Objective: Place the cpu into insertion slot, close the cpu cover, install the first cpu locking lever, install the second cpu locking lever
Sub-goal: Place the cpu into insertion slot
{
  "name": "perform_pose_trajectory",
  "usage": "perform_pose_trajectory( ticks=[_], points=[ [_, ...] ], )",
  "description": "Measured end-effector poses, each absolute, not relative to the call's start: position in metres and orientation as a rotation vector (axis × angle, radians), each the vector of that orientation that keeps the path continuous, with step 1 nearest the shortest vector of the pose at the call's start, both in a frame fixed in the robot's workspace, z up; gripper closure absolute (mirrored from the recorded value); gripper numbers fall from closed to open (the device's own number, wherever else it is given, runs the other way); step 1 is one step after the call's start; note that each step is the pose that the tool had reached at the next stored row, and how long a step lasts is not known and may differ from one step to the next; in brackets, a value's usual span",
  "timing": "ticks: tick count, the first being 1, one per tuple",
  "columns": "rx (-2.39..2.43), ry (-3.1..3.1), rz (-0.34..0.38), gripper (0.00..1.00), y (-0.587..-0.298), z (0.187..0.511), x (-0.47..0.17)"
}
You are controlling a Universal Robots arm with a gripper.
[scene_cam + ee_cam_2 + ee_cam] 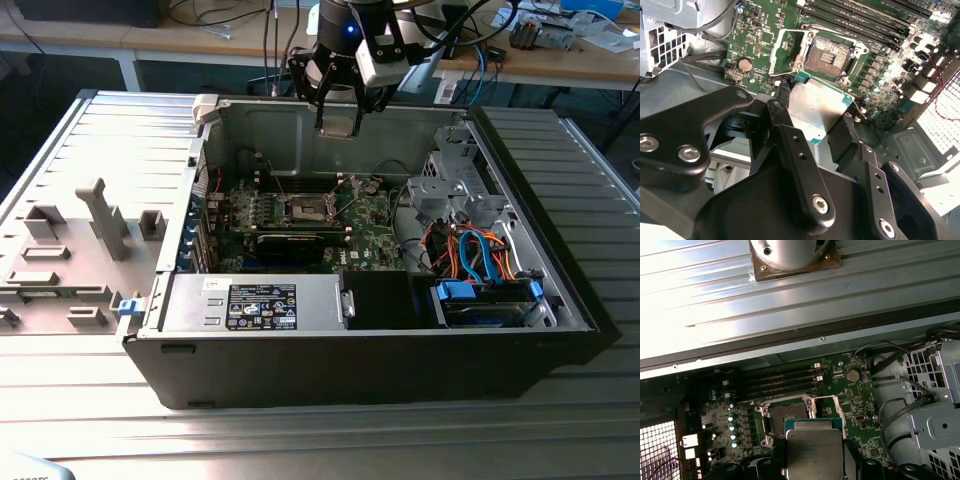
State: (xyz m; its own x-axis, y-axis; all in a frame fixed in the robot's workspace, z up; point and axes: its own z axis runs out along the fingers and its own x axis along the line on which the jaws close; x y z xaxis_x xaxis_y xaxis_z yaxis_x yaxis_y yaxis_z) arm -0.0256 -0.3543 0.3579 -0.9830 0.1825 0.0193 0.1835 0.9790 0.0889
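Observation:
My gripper [338, 118] hangs above the open computer case and is shut on the cpu [338, 122]. In both wrist views the cpu [817, 107] [814, 452] is a silvery square with a teal-green edge, pinched between two black fingers [790, 135]. It sits well above the motherboard, apart from it. Below it lies the insertion slot [827, 52] [784, 419] [308, 208], bare, with its dark centre showing. The cpu cover [781, 49] [826, 407] stands swung open along one side of the slot.
Long memory slots [772, 380] run beside the socket. In the exterior view a black expansion card [290, 243] lies in front of it and a power supply [265, 305] fills the near side. A drive cage with blue and orange cables [480, 255] is at the exterior view's right.

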Motion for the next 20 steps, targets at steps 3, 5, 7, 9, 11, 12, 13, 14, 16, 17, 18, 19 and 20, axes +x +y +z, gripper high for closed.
perform_pose_trajectory(
  ticks=[3,5,7,9,11,12,13,14,16,17,18,19,20],
  points=[
    [-0.295,-3.114,-0.141,0.45,-0.3543,0.3579,-0.0256],
    [-0.295,-3.114,-0.142,0.45,-0.3543,0.3579,-0.0256],
    [-0.297,-3.114,-0.141,0.45,-0.3543,0.3579,-0.0256],
    [-0.297,-3.113,-0.141,0.45,-0.3543,0.3579,-0.0256],
    [-0.298,-3.113,-0.142,0.45,-0.3543,0.3579,-0.0256],
    [-0.299,-3.113,-0.141,0.45,-0.3543,0.3579,-0.0256],
    [-0.3,-3.113,-0.142,0.45,-0.3543,0.3579,-0.0256],
    [-0.3,-3.113,-0.142,0.45,-0.3543,0.3579,-0.0256],
    [-0.305,-3.113,-0.142,0.45,-0.3543,0.3579,-0.0256],
    [-0.305,-3.113,-0.142,0.45,-0.3543,0.3579,-0.0256],
    [-0.306,-3.113,-0.142,0.45,-0.3543,0.3579,-0.0256],
    [-0.307,-3.113,-0.142,0.45,-0.3543,0.3579,-0.0256],
    [-0.307,-3.113,-0.141,0.45,-0.3543,0.3579,-0.0256]
  ],
)
